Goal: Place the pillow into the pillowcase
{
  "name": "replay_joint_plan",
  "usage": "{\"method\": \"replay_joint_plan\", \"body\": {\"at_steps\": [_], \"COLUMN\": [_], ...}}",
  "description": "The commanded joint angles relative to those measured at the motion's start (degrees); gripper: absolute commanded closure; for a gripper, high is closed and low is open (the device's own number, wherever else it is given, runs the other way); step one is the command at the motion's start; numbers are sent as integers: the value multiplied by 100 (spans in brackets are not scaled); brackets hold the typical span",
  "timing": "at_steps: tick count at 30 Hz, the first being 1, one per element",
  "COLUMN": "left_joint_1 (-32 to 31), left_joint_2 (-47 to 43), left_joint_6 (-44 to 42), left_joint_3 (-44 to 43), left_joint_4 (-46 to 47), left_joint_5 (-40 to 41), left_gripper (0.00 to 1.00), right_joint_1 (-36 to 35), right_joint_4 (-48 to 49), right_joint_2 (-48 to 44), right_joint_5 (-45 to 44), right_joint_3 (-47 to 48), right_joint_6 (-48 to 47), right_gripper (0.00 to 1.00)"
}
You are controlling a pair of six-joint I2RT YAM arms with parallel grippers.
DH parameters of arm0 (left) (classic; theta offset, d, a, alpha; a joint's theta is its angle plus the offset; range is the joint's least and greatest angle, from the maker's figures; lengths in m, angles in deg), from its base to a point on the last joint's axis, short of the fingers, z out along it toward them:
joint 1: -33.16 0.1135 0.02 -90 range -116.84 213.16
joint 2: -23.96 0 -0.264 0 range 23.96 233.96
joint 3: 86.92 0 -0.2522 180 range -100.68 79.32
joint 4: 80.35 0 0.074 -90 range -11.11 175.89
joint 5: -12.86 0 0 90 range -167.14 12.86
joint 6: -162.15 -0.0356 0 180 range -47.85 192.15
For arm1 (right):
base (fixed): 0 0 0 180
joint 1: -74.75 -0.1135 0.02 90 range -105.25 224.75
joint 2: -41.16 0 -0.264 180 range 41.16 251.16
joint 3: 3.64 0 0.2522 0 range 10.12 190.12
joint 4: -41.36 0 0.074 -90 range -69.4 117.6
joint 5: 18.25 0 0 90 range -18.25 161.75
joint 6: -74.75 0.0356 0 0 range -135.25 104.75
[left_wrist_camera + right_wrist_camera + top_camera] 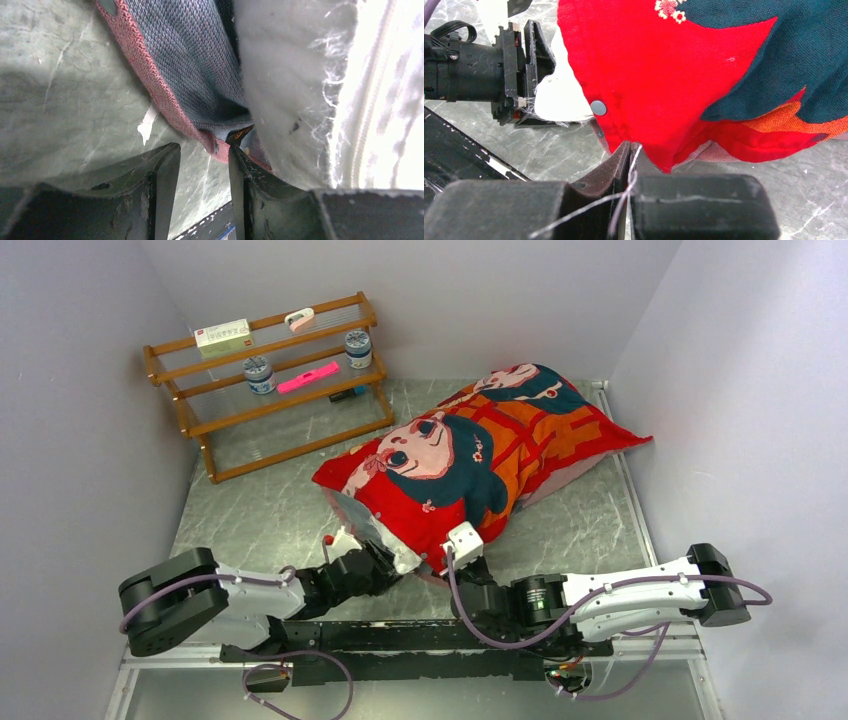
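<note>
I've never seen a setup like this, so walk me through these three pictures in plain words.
These are two robot arms bolted at the near edge of a marbled table. The wide picture looks down from above and behind them; the other two come from a camera on each wrist, showing its own tool. On the table lies a red cartoon-print pillowcase, a white pillow showing at its open end; a wooden rack of small items stands at the back. The left tool is open beside the case's edge, holding nothing. The right tool is shut at the red hem; whether it pinches cloth is unclear.
</note>
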Motion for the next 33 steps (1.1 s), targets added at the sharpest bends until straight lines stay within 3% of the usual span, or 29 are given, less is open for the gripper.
{"method": "replay_joint_plan", "body": {"at_steps": [1,7,10,11,12,15,19,23,29,33], "left_joint_1": [-20,-25,-25,-25,-25,-26,-79,-154,-166,-168], "left_joint_2": [375,918,942,889,786,195,-971,-1783,-2017,-2030], "left_joint_6": [173,289,223,236,237,-3,-559,-854,-1104,-1139], "left_joint_3": [-21,18,-97,-26,65,149,3,163,285,364], "left_joint_4": [-18,627,298,355,453,280,-636,-695,-467,-306], "left_joint_5": [379,209,221,236,267,435,754,873,629,418], "left_gripper": [54,61,84,93,95,95,95,95,95,95], "right_joint_1": [-8,-8,-8,-3,-3,-8,3,10,10,-12], "right_joint_4": [270,336,324,327,364,414,294,275,1061,1176], "right_joint_2": [42,73,83,65,53,67,269,467,643,1125], "right_joint_5": [92,123,203,252,308,361,651,546,396,247], "right_joint_3": [131,148,188,211,217,156,280,347,238,317], "right_joint_6": [38,45,142,164,168,170,-84,-384,-1295,-1571], "right_gripper": [94,93,90,87,80,70,74,66,62,52]}}
